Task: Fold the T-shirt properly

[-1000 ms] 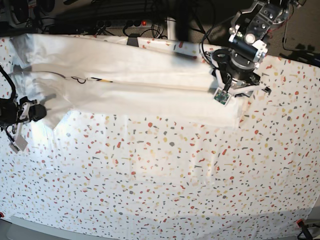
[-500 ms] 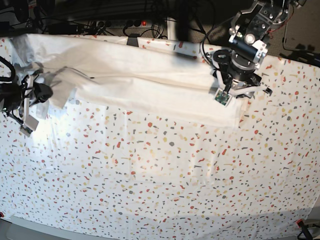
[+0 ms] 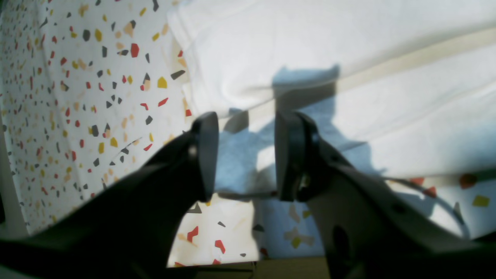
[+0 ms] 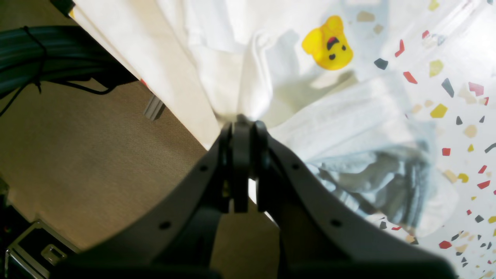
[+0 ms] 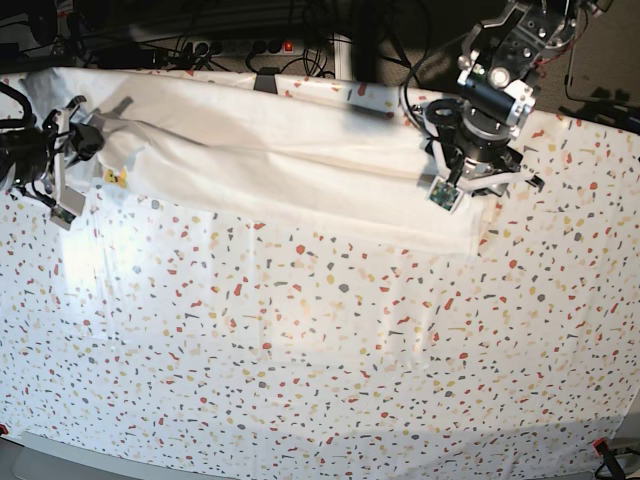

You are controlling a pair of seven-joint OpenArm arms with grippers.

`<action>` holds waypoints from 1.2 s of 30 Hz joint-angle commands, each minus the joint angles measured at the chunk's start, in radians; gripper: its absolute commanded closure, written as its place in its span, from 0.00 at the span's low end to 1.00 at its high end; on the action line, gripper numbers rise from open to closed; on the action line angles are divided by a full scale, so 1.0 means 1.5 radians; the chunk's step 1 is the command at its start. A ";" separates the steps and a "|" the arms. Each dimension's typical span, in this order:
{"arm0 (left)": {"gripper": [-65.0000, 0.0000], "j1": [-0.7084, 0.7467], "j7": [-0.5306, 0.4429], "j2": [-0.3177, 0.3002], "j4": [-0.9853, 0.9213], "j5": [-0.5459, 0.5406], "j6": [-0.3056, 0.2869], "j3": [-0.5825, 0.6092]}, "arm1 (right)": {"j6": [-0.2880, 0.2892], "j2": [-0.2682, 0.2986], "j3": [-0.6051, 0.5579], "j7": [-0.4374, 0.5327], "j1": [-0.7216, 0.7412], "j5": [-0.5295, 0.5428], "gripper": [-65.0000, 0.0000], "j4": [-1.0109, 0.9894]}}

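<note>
Right gripper [image 4: 243, 124], seen from its wrist camera: the two dark jaws are pressed together on a pinched fold of the T-shirt [image 4: 232, 58], whose white cloth rises out of the fingertips and fans away from them. Just beyond the pinch a small yellow face-like print [image 4: 327, 43] shows on the fabric, and to its side a loose, crumpled portion of the shirt lies in shadow on the table cover [image 4: 457, 97], white with red, yellow and dark flecks. To the other side of the jaws the table edge drops to a brown floor [image 4: 77, 155], with black cables [image 4: 35, 54] above it. In the base view this gripper [image 5: 72, 135] sits at the far left edge of the table, holding that end of the T-shirt [image 5: 290, 160], which stretches as a long white band across the far part of the table cover [image 5: 330, 350]. Left gripper [image 3: 244, 155], from its wrist camera: the jaws stand apart with a clear gap, nothing between them, poised over the shirt's [image 3: 348, 77] edge where it meets the speckled cover [image 3: 77, 97]. In the base view it [image 5: 470, 180] is at the band's opposite end.
</note>
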 commanded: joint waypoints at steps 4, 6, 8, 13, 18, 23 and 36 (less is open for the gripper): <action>0.65 -0.006 -0.010 -0.002 0.013 0.010 0.005 -0.004 | 0.003 0.018 0.009 0.004 0.006 0.004 0.93 0.008; 0.65 -0.006 -0.010 -0.002 0.013 0.010 0.005 -0.004 | 0.003 0.018 0.009 0.004 -0.004 0.007 0.68 0.008; 0.65 -0.006 -0.011 -0.002 0.013 0.010 0.005 -0.004 | 0.003 0.019 0.009 0.004 -0.022 0.032 0.54 0.008; 0.65 -0.006 -0.018 -0.002 0.013 0.010 0.005 -0.004 | 0.003 0.011 0.010 0.004 -0.045 0.032 0.53 0.030; 0.65 -0.011 -0.020 -0.002 0.013 0.010 0.006 -0.004 | 0.003 -0.067 0.066 0.004 0.013 0.037 0.53 0.062; 0.65 -0.025 -0.017 -0.003 0.013 0.010 0.005 -0.004 | 0.003 -0.176 0.190 0.004 0.035 0.025 0.53 0.068; 0.65 -0.079 -0.086 -0.002 0.013 -0.127 -0.079 -0.004 | -0.009 -0.367 0.359 0.012 -0.048 -0.194 0.53 0.057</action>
